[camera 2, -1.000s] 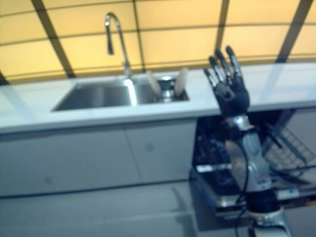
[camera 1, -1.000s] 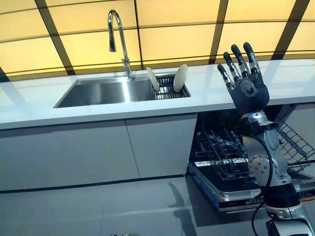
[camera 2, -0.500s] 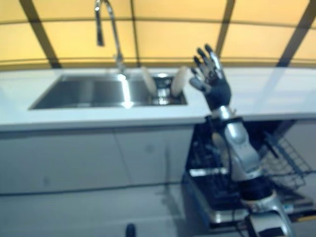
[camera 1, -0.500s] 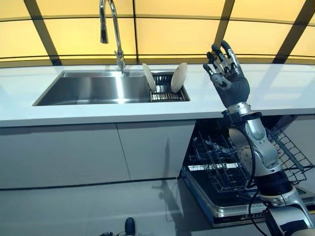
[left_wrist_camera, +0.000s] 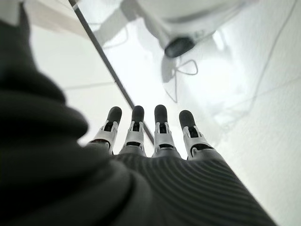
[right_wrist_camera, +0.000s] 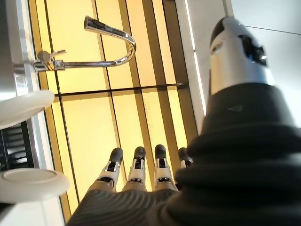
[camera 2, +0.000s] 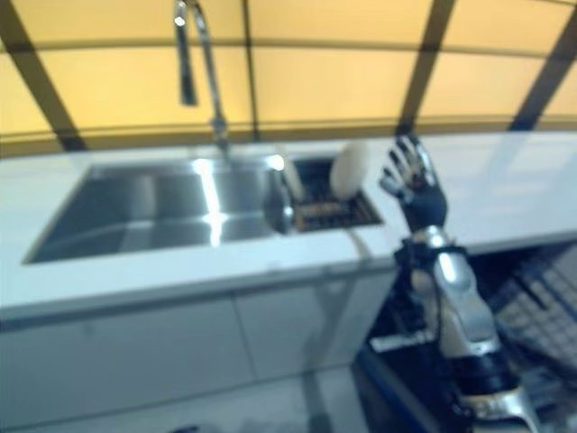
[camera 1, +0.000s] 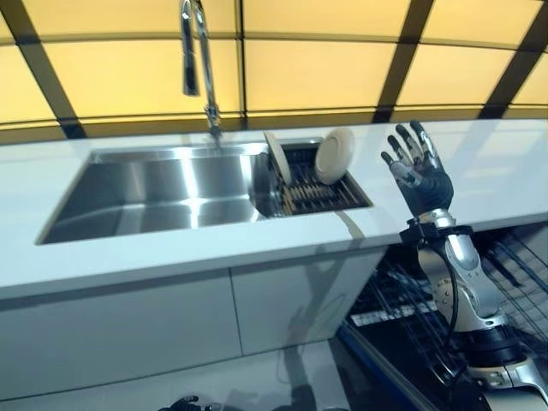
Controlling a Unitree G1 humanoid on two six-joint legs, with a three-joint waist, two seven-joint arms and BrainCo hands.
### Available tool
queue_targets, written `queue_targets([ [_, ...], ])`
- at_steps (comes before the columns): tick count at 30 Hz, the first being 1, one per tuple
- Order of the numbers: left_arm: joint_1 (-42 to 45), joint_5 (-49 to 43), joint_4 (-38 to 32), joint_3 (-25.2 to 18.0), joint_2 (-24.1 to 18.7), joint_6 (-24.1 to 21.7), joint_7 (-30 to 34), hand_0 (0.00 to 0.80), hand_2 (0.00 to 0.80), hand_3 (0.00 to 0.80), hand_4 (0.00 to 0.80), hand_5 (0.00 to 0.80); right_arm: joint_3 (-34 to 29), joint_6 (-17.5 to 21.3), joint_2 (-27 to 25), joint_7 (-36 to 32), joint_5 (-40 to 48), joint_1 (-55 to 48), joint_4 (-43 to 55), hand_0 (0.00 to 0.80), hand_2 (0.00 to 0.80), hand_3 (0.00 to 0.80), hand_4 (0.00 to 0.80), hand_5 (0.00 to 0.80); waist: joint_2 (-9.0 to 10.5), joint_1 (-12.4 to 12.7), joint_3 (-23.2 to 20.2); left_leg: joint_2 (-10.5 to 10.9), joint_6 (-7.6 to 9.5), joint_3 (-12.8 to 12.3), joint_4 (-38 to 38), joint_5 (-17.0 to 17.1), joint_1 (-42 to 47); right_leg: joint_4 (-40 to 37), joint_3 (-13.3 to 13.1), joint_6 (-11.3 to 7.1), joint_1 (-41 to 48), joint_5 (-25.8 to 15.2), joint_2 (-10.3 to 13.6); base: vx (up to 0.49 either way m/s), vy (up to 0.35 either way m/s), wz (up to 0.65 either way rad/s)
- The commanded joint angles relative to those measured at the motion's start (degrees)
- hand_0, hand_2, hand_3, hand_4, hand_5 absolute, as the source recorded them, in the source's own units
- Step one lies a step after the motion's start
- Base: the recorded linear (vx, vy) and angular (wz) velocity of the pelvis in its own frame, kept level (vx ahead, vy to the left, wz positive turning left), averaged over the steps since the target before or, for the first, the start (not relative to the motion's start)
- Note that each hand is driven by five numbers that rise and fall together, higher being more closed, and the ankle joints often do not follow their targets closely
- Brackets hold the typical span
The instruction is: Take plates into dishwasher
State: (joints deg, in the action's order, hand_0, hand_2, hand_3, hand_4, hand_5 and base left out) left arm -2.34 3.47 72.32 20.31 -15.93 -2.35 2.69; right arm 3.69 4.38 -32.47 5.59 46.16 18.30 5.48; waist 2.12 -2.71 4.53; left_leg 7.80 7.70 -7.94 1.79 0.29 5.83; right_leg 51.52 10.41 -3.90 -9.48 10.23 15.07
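Two white plates stand on edge in a dark rack (camera 1: 318, 193) at the right end of the steel sink (camera 1: 145, 190): a round one (camera 1: 335, 155) on the right and a thinner one (camera 1: 278, 158) to its left. In the right wrist view both plates (right_wrist_camera: 33, 184) (right_wrist_camera: 23, 107) show past the fingers. My right hand (camera 1: 419, 171) is raised over the white counter (camera 1: 257, 244), right of the rack, open and empty, apart from the plates. My left hand (left_wrist_camera: 150, 136) shows in its own wrist view and at the bottom edge of both eye views, fingers straight, holding nothing.
A tall curved tap (camera 1: 199, 60) rises behind the sink. The open dishwasher with its wire racks (camera 1: 411, 300) sits below the counter at the right, under my right arm. Yellow panels with dark bars line the wall behind.
The camera has moved closer and to the right, so the sink and rack look larger. My right hand has lowered a little and stays open beside the rack.
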Motion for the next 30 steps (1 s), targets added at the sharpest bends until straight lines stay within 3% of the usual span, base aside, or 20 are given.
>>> queue_targets([
  [1, 0.65, -0.92, -1.14, -0.93, -1.61, 0.92, -1.10, 0.000, 0.000, 0.000, 0.000, 0.000, -4.31, 3.02, -0.83, 2.08, -1.07, 7.28, -5.04, 0.000, 0.000, 0.000, 0.000, 0.000, 0.20, 1.62, -0.47, -1.55, -1.11, 0.62, 1.13, -4.30, -0.64, -19.39, 3.31, 1.24, 2.94, -9.65, -5.75, 0.185, -0.008, -0.06],
  [4, -0.28, -1.51, -2.05, -2.32, -2.23, 2.41, -1.19, 0.000, 0.000, 0.000, 0.000, 0.000, -4.37, 2.62, -1.50, 2.25, 0.17, 8.51, -5.70, 0.000, 0.000, 0.000, 0.000, 0.000, -0.61, 2.14, 0.18, -3.78, -2.20, -2.02, 3.21, -4.21, 1.05, -37.41, 5.77, 0.29, 4.55, -11.38, -10.22, 0.124, -0.028, -0.16],
  [6, -0.63, -2.02, -2.09, -2.83, -2.10, 2.91, -0.93, 0.000, 0.000, 0.000, 0.000, 0.000, -4.52, 1.96, -1.57, 2.54, 0.01, 8.56, -5.61, 0.000, 0.000, 0.000, 0.000, 0.000, -0.14, 2.04, 0.11, -3.58, -2.75, -1.99, 3.21, -4.62, 0.96, -46.79, 4.06, -0.76, 5.20, -12.86, -12.72, 0.134, -0.063, -0.48],
  [8, -1.00, -2.62, -1.47, -2.41, -1.53, 2.87, -0.84, 0.000, 0.000, 0.000, 0.000, 0.000, -4.71, 0.83, -2.17, 4.20, -0.91, 8.88, -5.86, 0.000, 0.000, 0.000, 0.000, 0.000, 0.25, 1.72, 0.02, -2.97, -2.92, -0.76, 3.21, -4.50, 1.02, -53.59, 0.42, -1.51, 3.81, -15.13, -14.89, 0.163, -0.059, -0.23],
  [15, -1.03, -4.66, -0.16, -2.99, -1.61, 2.65, 0.39, 0.000, 0.000, 0.000, 0.000, 0.000, -6.29, -1.73, -2.56, 9.42, -6.90, 8.67, -6.73, 0.000, 0.000, 0.000, 0.000, 0.000, 0.16, 0.69, -0.29, -2.51, -2.14, 2.71, 3.21, -5.72, 2.68, -52.00, -4.97, -0.46, 4.38, -14.38, -16.31, 0.223, -0.125, 0.33],
  [20, -1.11, -3.20, 0.94, -4.22, -1.65, 3.00, 0.62, 0.000, 0.000, 0.000, 0.000, 0.000, -5.21, -2.61, -2.41, 10.02, -6.87, 9.04, -7.80, 0.000, 0.000, 0.000, 0.000, 0.000, 0.31, 0.39, -1.41, -3.28, -2.98, -0.11, 1.01, -7.48, 3.38, -51.75, -3.63, 0.51, 7.86, -11.69, -16.26, 0.260, -0.268, 0.15],
  [25, 0.06, -3.31, 0.16, -3.82, -1.11, 1.79, 1.21, 0.000, 0.000, 0.000, 0.000, 0.000, -3.53, -5.56, -2.68, 10.77, -7.03, 10.71, -9.98, 0.000, 0.000, 0.000, 0.000, 0.000, 0.57, 0.77, -2.08, -3.80, -3.74, -0.70, -2.31, -9.47, 3.46, -52.03, -3.28, 2.19, 10.76, -9.34, -16.64, 0.240, -0.279, 0.01],
  [28, 0.77, -3.66, -0.74, -3.47, -0.59, 1.35, 1.01, 0.000, 0.000, 0.000, 0.000, 0.000, -2.55, -6.64, -3.44, 9.84, -6.53, 12.04, -12.83, 0.000, 0.000, 0.000, 0.000, 0.000, 0.87, 1.55, -2.32, -4.05, -5.07, -1.07, -6.92, -9.87, 2.46, -53.65, -2.52, 3.21, 12.70, -8.80, -16.90, 0.189, -0.269, 0.07],
  [30, 1.04, -3.46, -0.47, -3.08, -0.35, 0.55, 0.55, 0.000, 0.000, 0.000, 0.000, 0.000, -1.69, -7.73, -4.04, 9.38, -6.31, 13.40, -14.68, 0.000, 0.000, 0.000, 0.000, 0.000, 1.06, 2.22, -2.06, -4.55, -6.93, -0.94, -14.04, -7.42, -0.06, -54.37, -2.06, 4.44, 13.81, -8.16, -17.22, 0.129, -0.267, 0.09],
])
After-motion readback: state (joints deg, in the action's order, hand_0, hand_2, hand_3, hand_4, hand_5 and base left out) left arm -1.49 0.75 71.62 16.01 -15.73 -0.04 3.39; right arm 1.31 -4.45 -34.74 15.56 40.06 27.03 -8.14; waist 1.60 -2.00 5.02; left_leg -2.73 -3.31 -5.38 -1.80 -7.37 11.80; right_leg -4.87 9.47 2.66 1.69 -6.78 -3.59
